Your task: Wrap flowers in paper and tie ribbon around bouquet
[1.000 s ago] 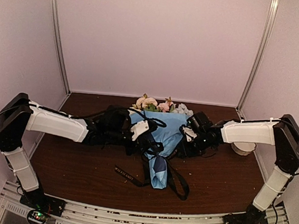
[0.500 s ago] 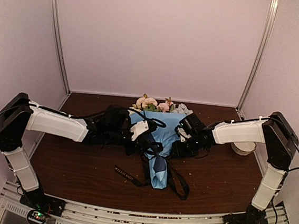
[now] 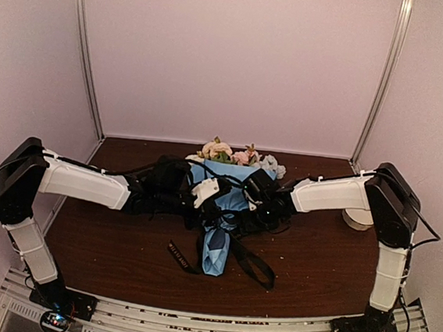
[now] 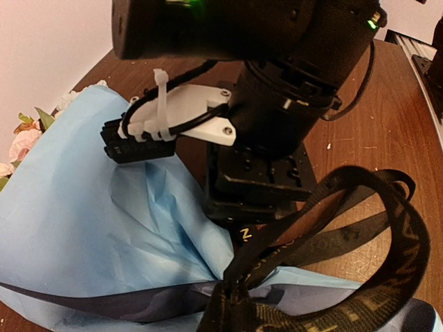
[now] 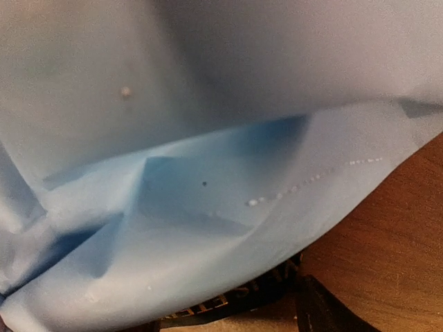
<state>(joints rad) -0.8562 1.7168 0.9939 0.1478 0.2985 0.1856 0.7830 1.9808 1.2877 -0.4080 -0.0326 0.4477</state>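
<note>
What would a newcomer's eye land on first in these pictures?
The blue bouquet lies in the middle of the table, with its flowers at the far end. The left arm and right arm meet over it from either side. A black ribbon loops around its narrow near end and trails across the wood.

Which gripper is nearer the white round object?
Right. The right gripper is beside the bouquet on the side facing the white round object; the left gripper is across the bouquet.

Overhead overview, wrist views close on paper [image 4: 83,207]
</note>
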